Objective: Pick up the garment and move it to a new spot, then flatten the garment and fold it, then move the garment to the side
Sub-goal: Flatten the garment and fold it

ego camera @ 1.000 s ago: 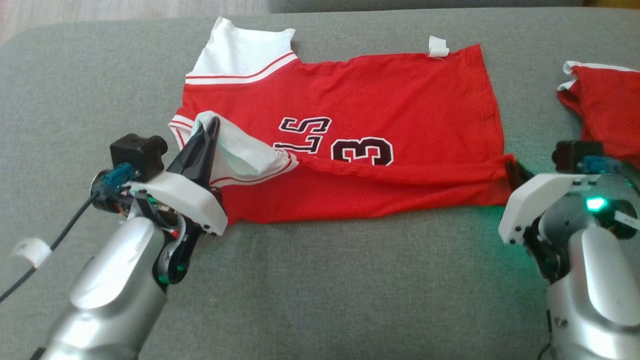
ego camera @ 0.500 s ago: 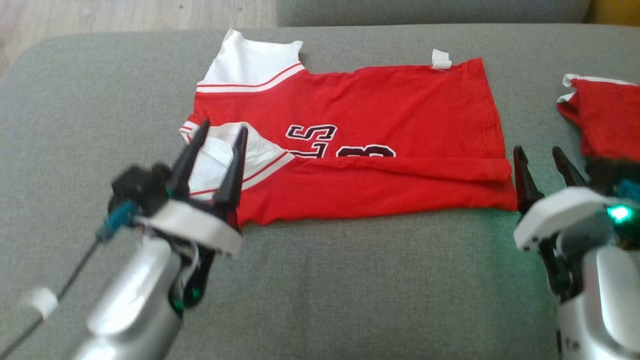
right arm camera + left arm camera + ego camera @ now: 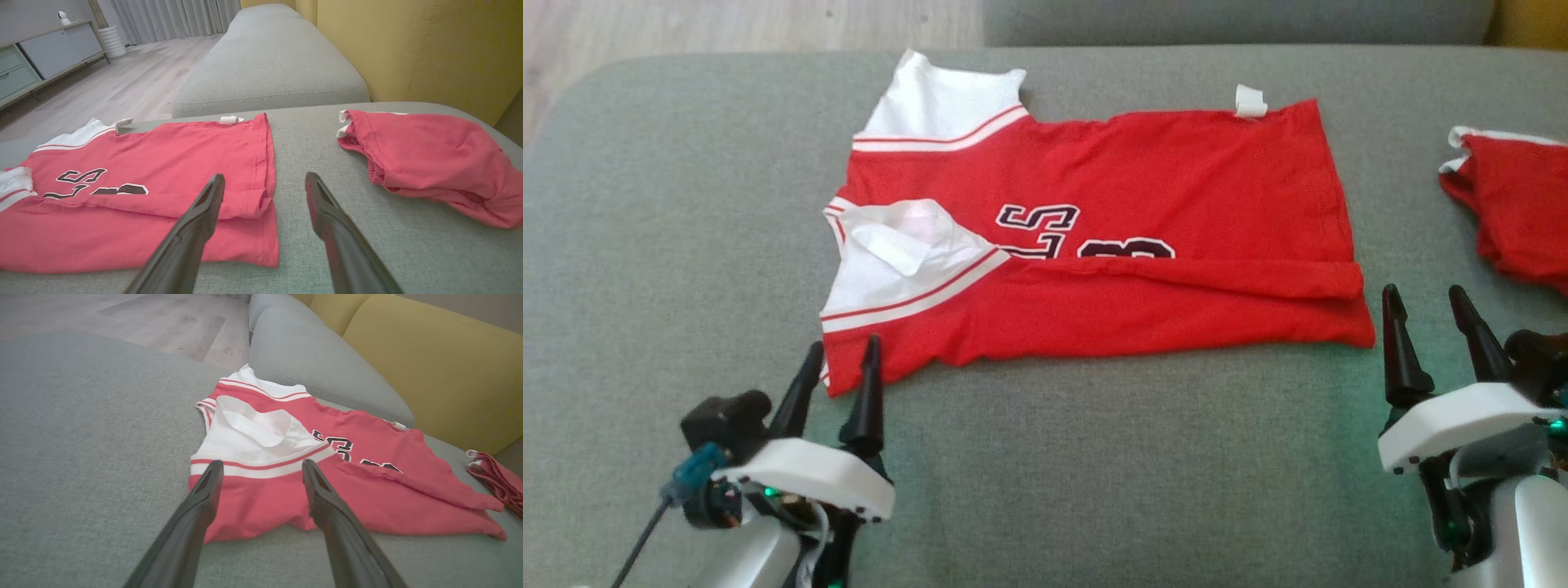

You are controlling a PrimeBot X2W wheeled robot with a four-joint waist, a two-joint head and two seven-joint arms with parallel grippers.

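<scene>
A folded flap (image 3: 1176, 306) of the jersey (image 3: 1176, 163) hides the lower half of its lettering (image 3: 1045, 229), and the head view's right edge cuts off the other red garment (image 3: 1519, 204).

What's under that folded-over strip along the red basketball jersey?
The folded red strip lies on the front of the red and white basketball jersey. It covers the lower halves of the black lettering; only the upper halves show. Anything further beneath is hidden.

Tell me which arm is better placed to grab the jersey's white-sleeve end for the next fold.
Left, likely. The open left pincer sits right at the red jersey's near sleeve-end corner; the open right pincer is beside the hem, at the opposite end.
</scene>
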